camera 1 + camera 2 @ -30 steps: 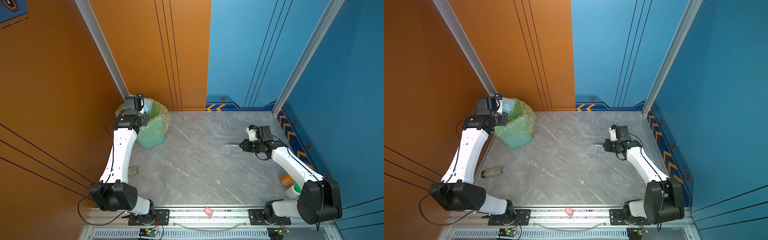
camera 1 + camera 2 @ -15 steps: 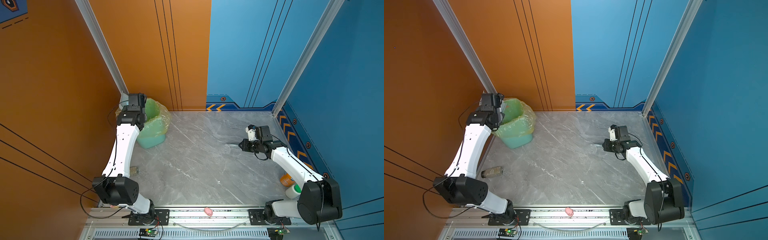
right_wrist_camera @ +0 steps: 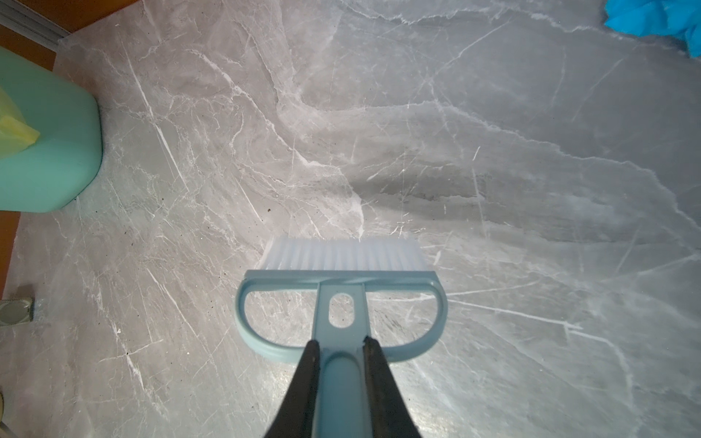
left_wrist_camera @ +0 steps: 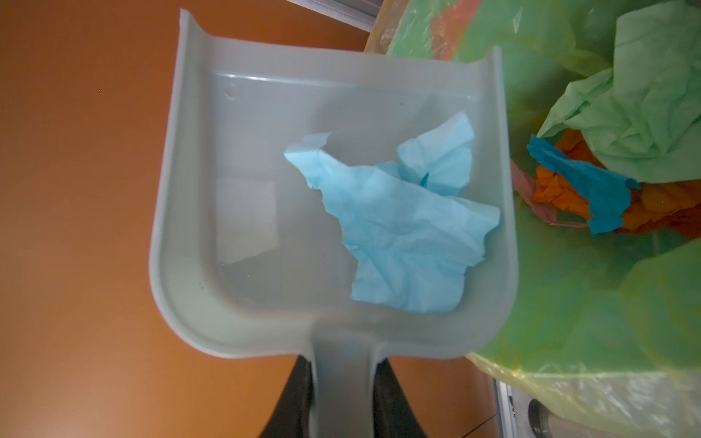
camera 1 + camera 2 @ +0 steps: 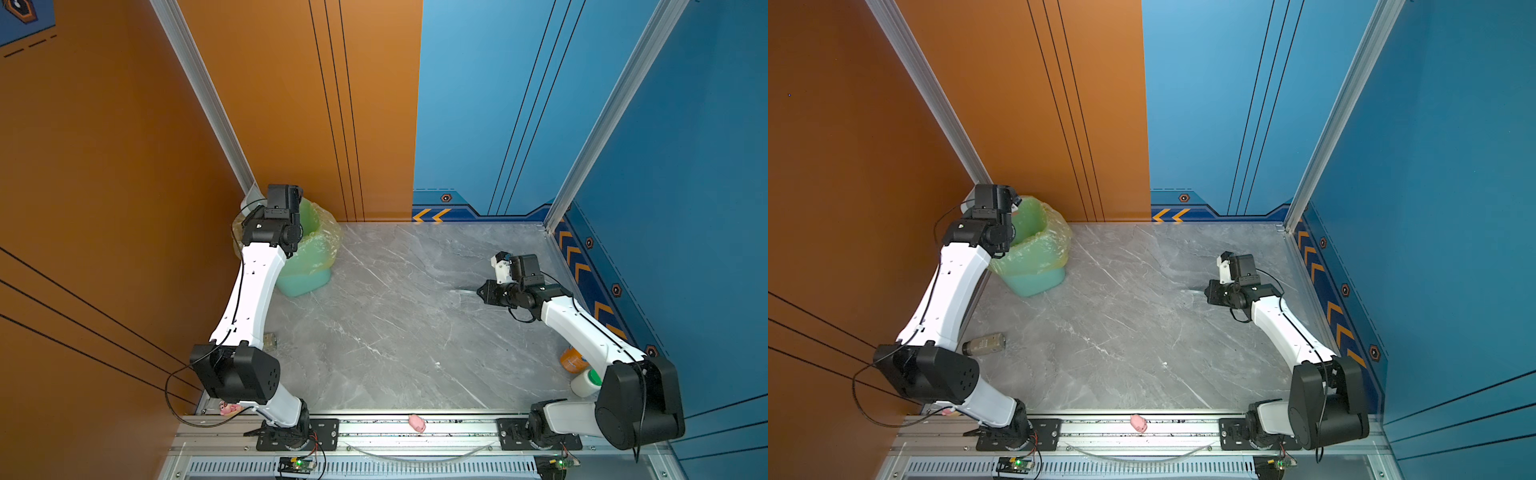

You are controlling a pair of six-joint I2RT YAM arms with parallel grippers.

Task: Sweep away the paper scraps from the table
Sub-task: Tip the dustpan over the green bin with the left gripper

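Note:
My left gripper (image 4: 343,364) is shut on the handle of the grey-blue dustpan (image 4: 235,212), held at the rim of the green-lined bin (image 5: 311,257) in the back left corner. A light blue paper scrap (image 4: 402,235) lies in the pan against one side wall. Inside the bin are pale green (image 4: 645,113), orange (image 4: 561,193) and blue (image 4: 591,189) scraps. My right gripper (image 3: 340,343) is shut on the brush (image 3: 341,261), whose bristles are just above the table (image 5: 395,332) at the right. A blue scrap (image 3: 652,19) lies at the edge of the right wrist view.
A brown bottle (image 5: 984,344) lies near the left arm. A pink pig toy (image 5: 417,423) sits on the front rail. An orange bottle (image 5: 572,360) and a white one with a green cap (image 5: 584,382) stand by the right arm's base.
My left arm has turned at the bin and shifted toward the back left corner, carrying the dustpan along the bin's rim. The right arm and brush have not moved.

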